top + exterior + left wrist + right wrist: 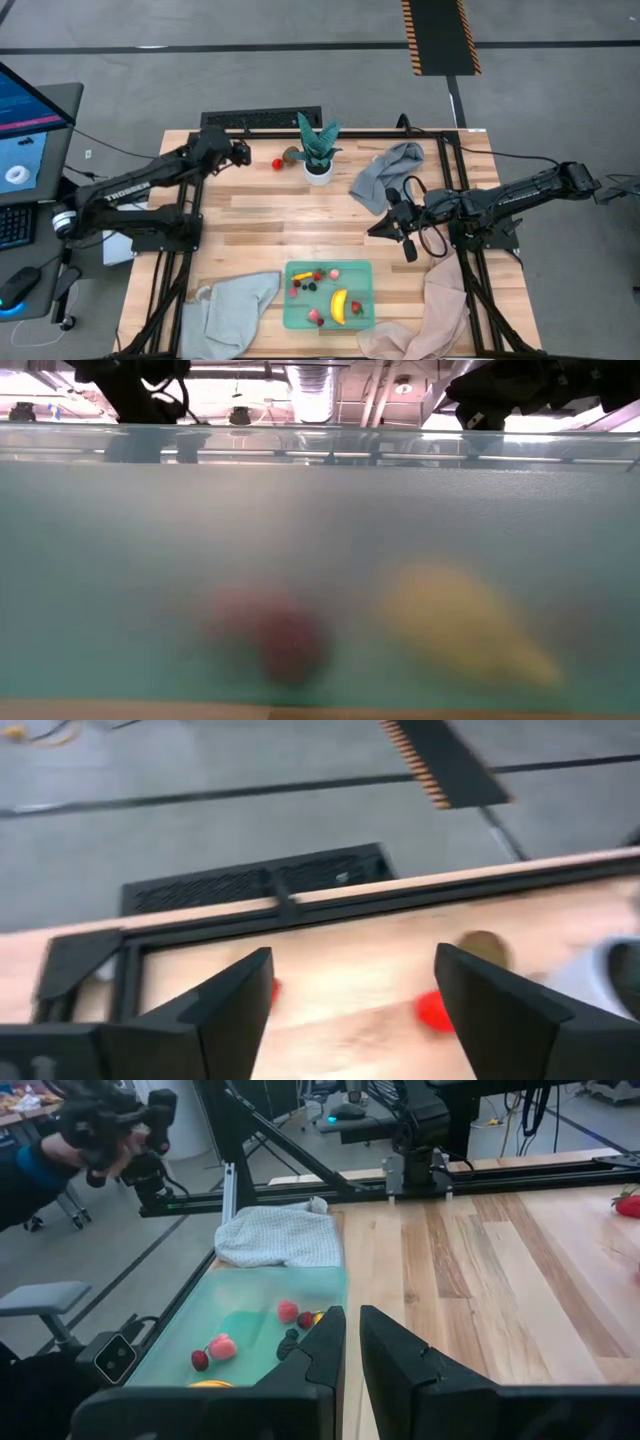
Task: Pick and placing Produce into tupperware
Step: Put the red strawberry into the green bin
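We see the tupperware (328,296) at the near edge of the table, about midway across, its long axis running left to right. Inside it, the banana (339,306) lies right of centre with its long axis running near to far. A strawberry (359,309) sits just right of the banana, another red piece (316,317) lies near the front wall, and dark berries (310,284) and small pink and yellow bits sit toward the far-left part. In the low view the container wall fills the picture, and the fruit behind it is only a blur.

Our left gripper (243,153) is at the far left of the table, fingers (235,1005) spread apart and holding nothing. A small red piece (277,163) lies on the wood just right of it, and a brown piece (291,154) lies farther right beside the potted plant (318,150). In the left wrist view a red piece (434,1011) shows against the inner edge of one finger; whether they touch we cannot tell.

Our right gripper (376,228) hangs above the table right of centre, well beyond the tupperware, its fingers (395,1355) nearly closed and empty. Cloths (236,305) lie at either side of the container, and another cloth (386,173) lies beyond the right gripper.
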